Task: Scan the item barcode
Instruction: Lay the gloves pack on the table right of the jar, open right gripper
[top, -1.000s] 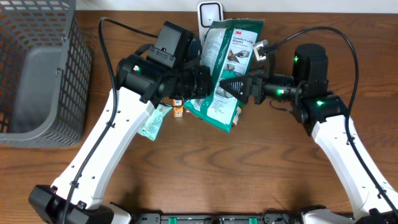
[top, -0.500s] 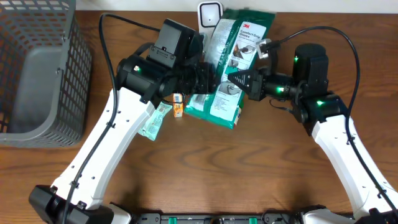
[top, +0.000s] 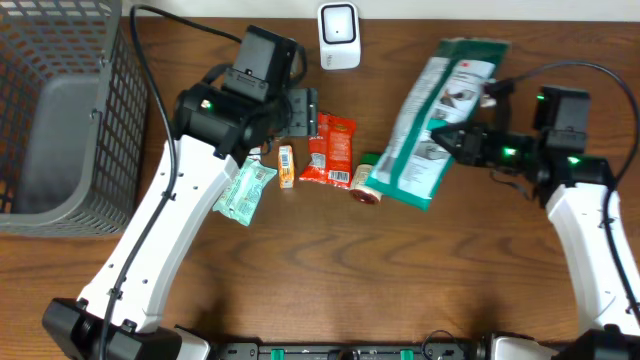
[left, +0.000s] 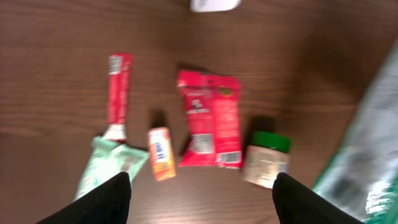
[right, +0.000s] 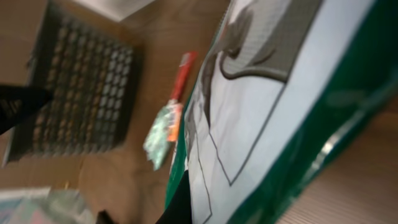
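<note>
Your right gripper (top: 452, 140) is pinched shut on the glove pack (top: 430, 120), which spans its jaws; the scanner (top: 338, 22) sits well off toward your left arm. Your left gripper (left: 200, 186) gapes wide and empty above the leftovers. The floppy pack could slip from so thin a pinch, or its low end could sweep the jar (top: 367, 188) just beside it. You have one each: pack, scanner, jar, red packet (top: 330, 150), orange box (top: 286, 166), mint pouch (top: 248, 190), red stick (left: 118, 87), basket (top: 100, 110).

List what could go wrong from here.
The right claw pinches the long green-and-white plastic glove pack at one edge only, so it may swing or slip. Its lower corner is right by the small green-lidded jar and could knock it. The white scanner box stands off to one side, so the barcode may miss it.
</note>
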